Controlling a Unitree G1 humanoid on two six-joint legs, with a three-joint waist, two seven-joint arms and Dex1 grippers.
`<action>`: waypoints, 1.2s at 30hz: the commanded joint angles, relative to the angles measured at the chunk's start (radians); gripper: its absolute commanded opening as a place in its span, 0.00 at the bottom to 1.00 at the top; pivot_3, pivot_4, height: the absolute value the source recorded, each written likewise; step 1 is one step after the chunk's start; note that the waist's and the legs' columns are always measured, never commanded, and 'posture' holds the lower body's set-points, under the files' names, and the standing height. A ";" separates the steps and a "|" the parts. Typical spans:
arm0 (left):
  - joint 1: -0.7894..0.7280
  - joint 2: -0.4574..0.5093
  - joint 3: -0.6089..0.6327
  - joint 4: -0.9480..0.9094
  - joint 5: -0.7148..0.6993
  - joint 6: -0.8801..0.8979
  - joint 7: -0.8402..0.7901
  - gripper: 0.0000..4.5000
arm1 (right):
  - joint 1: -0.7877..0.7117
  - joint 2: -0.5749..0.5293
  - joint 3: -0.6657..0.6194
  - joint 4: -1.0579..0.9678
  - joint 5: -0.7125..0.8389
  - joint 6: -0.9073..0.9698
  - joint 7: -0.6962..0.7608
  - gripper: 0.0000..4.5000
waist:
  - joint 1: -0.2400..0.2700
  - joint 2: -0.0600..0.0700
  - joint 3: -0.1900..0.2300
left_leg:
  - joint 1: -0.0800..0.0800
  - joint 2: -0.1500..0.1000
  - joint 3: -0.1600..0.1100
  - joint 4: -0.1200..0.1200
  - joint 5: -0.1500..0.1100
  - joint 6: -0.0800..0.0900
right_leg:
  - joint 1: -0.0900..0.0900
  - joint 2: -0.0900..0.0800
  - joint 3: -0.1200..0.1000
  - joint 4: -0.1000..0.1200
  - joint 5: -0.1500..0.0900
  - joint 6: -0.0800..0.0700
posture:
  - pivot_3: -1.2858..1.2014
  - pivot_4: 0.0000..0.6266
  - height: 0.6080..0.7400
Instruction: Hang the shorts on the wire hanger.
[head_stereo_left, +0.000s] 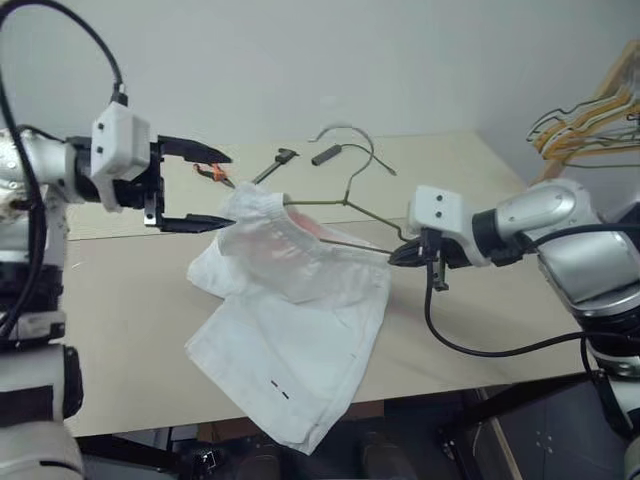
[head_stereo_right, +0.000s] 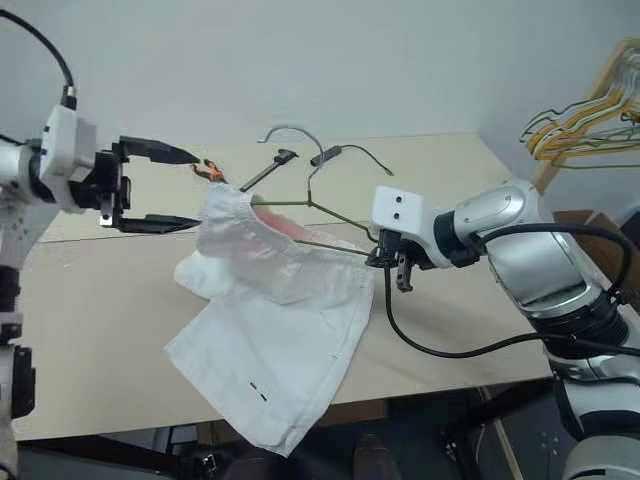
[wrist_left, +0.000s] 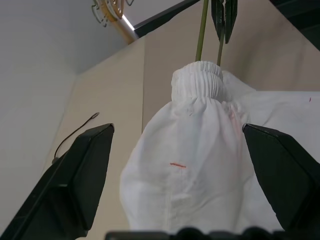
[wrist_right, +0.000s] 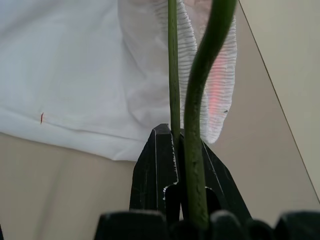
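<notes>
Shorts (head_stereo_left: 290, 330): white, with an elastic waistband, threaded onto the wire hanger; the waistband end is lifted off the table, the legs trail down across the table and over its near edge.
Wire hanger (head_stereo_left: 330, 203): thin dark grey-green wire, held above the table; one end of its frame runs inside the shorts' waistband, its hook points toward the far side of the table.
Right end effector (head_stereo_left: 400, 256): fingers closed on the wire hanger's corner, just beside the shorts' right edge; in the right wrist view two green wires pass between the pinched black fingers (wrist_right: 150, 170), with the gathered waistband right beyond them.
Left end effector (head_stereo_left: 190, 186): fingers spread wide, holding nothing; it sits at the left end of the raised waistband, the lower finger touching or just beside the cloth, the upper one apart above it. In the left wrist view the bunched waistband lies between the two black fingers (wrist_left: 75, 170) and further out.
Table (head_stereo_left: 130, 300): pale beige top carrying the shorts.
Clamp (head_stereo_left: 213, 173): small, orange-tipped, on the table behind the left end effector.
Hangers (head_stereo_left: 590, 120): yellow and green bunch at the far right, well apart from the shorts.
</notes>
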 joint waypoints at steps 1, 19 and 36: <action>-0.076 0.016 -0.152 0.046 -0.013 -0.063 -0.034 1.00 | -0.053 -0.018 0.003 -0.023 0.015 0.059 0.004 0.00 | -0.015 0.000 0.000 | 0.000 0.000 0.000 0.000 0.000 0.000 | 0.000 0.000 0.000 0.000 0.000 0.000 | 0.45 0.00 1.00; -0.201 -0.139 -0.296 0.302 0.224 -0.250 -0.034 0.26 | -0.144 -0.004 0.085 0.009 0.034 0.143 -0.016 0.00 | -0.118 0.000 0.000 | -0.002 0.000 -0.011 0.000 -0.001 0.002 | -0.004 -0.001 0.003 0.003 0.000 0.001 | 0.45 0.00 1.00; -0.071 -0.085 -0.166 0.190 0.177 -0.083 -0.027 0.00 | 0.059 -0.109 -0.199 0.105 0.041 0.011 -0.142 0.72 | -0.110 0.000 0.000 | -0.003 0.000 -0.013 0.000 -0.001 0.002 | -0.004 -0.002 0.002 0.003 0.000 0.001 | 0.45 0.00 1.00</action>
